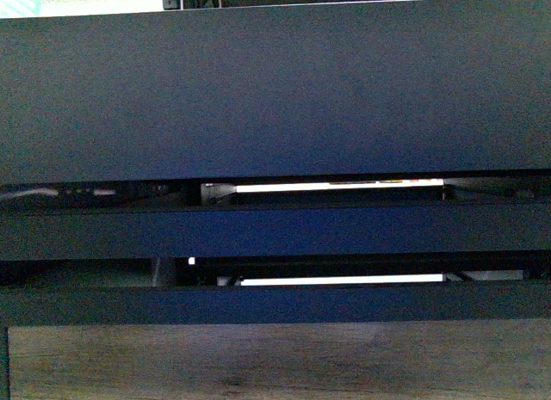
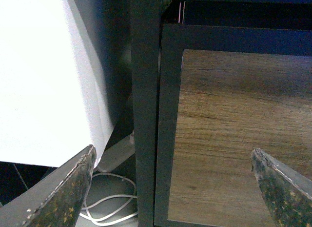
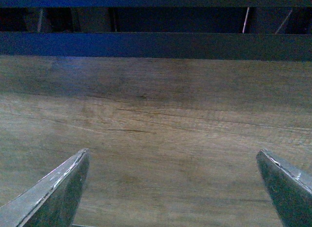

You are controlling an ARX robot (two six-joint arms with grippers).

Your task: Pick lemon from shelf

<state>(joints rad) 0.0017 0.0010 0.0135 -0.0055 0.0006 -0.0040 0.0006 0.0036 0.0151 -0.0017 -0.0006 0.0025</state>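
The shelf (image 1: 275, 90) fills my front view, dark decks stacked above its wood-grain panel (image 1: 275, 361). My left end effector (image 2: 171, 150) and right end effector (image 3: 173, 151) both gape wide and empty, low against that panel. There's no lemon in any view; it's hidden, likely up on a deck. I expect firm, light, smooth-skinned fruit, so I'd pinch gently across its middle.

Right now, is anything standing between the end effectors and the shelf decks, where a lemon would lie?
No lemon shows in any view. The left end effector and right end effector, both open, face the wood-grain panel of the shelf, blocking them below its decks.
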